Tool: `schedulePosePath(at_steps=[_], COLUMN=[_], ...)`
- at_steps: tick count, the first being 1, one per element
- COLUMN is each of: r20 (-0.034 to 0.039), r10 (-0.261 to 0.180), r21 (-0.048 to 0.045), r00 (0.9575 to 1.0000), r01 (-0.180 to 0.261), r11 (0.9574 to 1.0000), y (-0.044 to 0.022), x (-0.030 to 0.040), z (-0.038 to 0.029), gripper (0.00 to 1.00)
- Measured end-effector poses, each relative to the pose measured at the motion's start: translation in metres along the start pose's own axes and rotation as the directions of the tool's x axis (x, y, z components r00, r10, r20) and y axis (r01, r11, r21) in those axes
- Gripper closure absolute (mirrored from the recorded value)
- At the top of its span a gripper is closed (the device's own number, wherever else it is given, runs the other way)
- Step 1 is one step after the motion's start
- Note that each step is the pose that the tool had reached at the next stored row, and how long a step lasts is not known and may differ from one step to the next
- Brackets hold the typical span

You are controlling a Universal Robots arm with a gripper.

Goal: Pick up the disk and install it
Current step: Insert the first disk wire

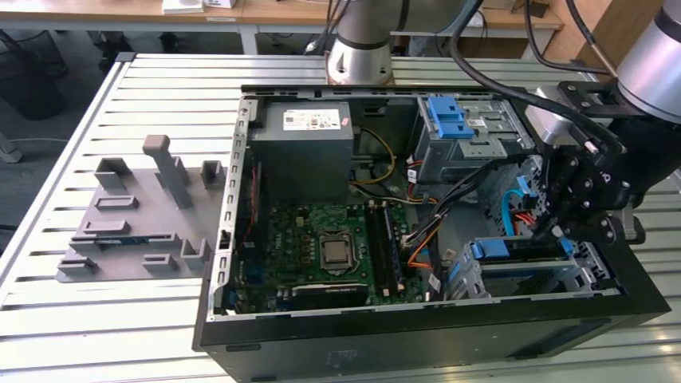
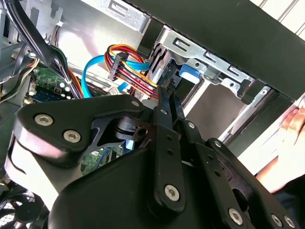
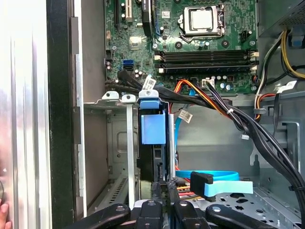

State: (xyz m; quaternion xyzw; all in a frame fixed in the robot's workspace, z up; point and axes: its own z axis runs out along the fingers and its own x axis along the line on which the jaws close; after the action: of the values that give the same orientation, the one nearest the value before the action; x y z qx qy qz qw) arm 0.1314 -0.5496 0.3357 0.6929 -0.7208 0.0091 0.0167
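Observation:
The disk (image 1: 521, 250) stands on edge in the metal drive cage (image 1: 580, 275) at the near right corner of the open computer case, as the exterior view shows it. In the first wrist view its blue side rail (image 3: 153, 128) faces me between the cage's bars. My gripper (image 1: 548, 233) reaches down into the case just above the cage. Its black fingers are shut together, and their tips (image 3: 163, 187) sit at the end of the disk (image 3: 153, 162), beside a black connector. The second wrist view shows the closed fingers (image 2: 167, 98) pointing at the cage's blue tab (image 2: 188, 71).
Red, orange and blue cables (image 2: 126, 67) hang close to the fingers. The motherboard (image 1: 330, 247), a grey power-supply box (image 1: 303, 132) and a blue latch (image 1: 447, 120) fill the case. A grey fixture (image 1: 139, 215) lies on the slatted table. A person's hand (image 2: 290, 129) rests outside the case wall.

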Motion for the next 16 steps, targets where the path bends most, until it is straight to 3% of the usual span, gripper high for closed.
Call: schedulePosePath(at_steps=[16], r20=[0.0017], r10=[0.000], r21=[-0.0016], r00=[1.0000], r01=[0.000], r11=[1.0000], y=[-0.0001], x=[0.0003], z=[0.0010], gripper=[0.84])
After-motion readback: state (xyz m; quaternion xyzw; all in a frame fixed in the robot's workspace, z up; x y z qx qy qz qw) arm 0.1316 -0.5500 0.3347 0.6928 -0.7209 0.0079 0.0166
